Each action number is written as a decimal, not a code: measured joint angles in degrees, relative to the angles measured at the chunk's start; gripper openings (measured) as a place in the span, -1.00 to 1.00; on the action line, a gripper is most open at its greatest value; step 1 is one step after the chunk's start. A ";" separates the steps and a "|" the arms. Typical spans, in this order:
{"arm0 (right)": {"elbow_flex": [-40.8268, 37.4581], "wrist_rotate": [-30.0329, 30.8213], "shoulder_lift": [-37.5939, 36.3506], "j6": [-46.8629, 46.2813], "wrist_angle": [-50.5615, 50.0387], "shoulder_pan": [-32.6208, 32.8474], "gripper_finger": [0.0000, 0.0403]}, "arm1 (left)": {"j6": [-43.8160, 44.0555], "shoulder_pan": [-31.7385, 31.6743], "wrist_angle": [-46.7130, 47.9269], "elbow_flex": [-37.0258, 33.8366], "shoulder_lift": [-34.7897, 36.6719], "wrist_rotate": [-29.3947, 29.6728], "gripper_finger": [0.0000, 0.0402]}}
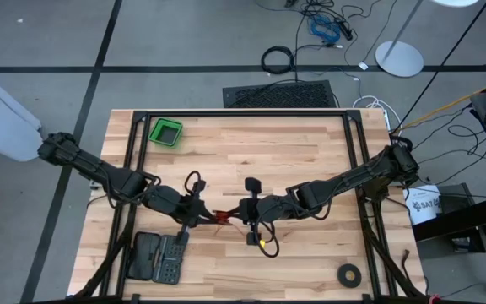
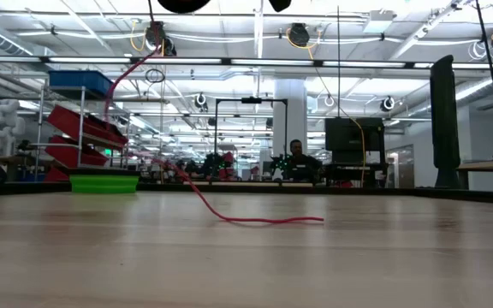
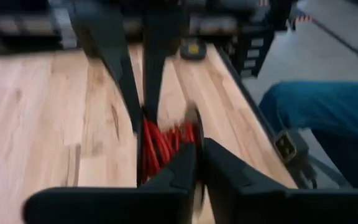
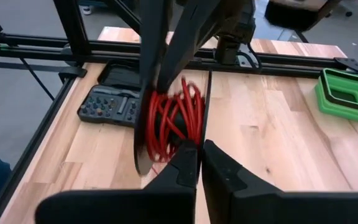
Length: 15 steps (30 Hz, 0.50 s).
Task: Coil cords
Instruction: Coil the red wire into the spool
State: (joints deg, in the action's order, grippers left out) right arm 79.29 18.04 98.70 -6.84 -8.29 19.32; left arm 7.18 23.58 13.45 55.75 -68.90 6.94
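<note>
Cords: one thin cord with red strands (image 1: 224, 218), wound in a small bundle, sits between the two grippers above the middle of the table (image 1: 310, 143).
High view, left gripper (image 1: 202, 216): it reaches to the bundle from the left side; its fingers are too small here to tell their state.
High view, right gripper (image 1: 241, 213): it meets the bundle from the right side.
High view, other things: green bin (image 1: 166, 133) near the far left corner, dark tool case (image 1: 159, 257) at the near left edge, black tape ring (image 1: 349, 274) at the near right corner.
Low view: a red tail of the cord (image 2: 229, 214) hangs down and lies on the wood; the green bin (image 2: 103, 182) stands far behind it on the left.
Left wrist view: the left fingers (image 3: 179, 174) stand almost together just at the red coil (image 3: 163, 143); whether they pinch it, I cannot tell.
Right wrist view: the right fingers (image 4: 188, 171) are pressed together at the lower edge of the red coil (image 4: 173, 121); a strand caught between them is not visible.
</note>
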 joint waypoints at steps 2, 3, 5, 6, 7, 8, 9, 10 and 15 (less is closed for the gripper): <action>0.00 -0.27 -0.03 0.11 0.04 -0.14 -0.99 | -0.05 0.33 -2.22 0.05 0.00 0.68 -0.72; 0.00 -0.30 -0.23 0.44 -0.19 -0.14 -1.00 | -0.08 0.47 -2.83 0.07 0.00 1.09 -0.66; 0.00 -0.31 -0.67 0.86 -0.41 -0.25 -1.00 | -0.07 0.74 -3.42 0.07 0.00 1.95 -0.54; 0.00 -0.34 -1.20 1.06 -0.95 -0.27 -1.00 | -0.07 0.84 -3.52 0.07 0.06 2.29 -0.49; 0.00 -0.26 -1.66 1.28 -1.29 -0.40 -1.00 | -0.09 0.92 -3.41 0.07 0.18 2.58 -0.45; 0.00 0.03 -2.30 1.52 -1.30 -0.53 -1.00 | -0.05 0.93 -3.41 0.07 0.27 2.66 -0.42; 0.00 0.72 -2.92 1.63 -1.91 -0.57 -1.00 | 0.02 0.93 -3.46 0.08 0.36 2.73 -0.39; 0.00 1.21 -3.48 1.77 -2.59 -0.59 -1.00 | 0.33 0.93 -3.43 0.07 0.59 2.99 -0.37; 0.00 3.09 -5.83 2.39 -6.14 -0.62 -1.00 | 1.51 0.93 -3.28 0.09 1.22 5.76 -0.35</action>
State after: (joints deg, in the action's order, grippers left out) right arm 79.29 21.12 92.86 -4.45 -14.43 18.70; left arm 8.69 24.51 10.17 55.83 -67.68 12.70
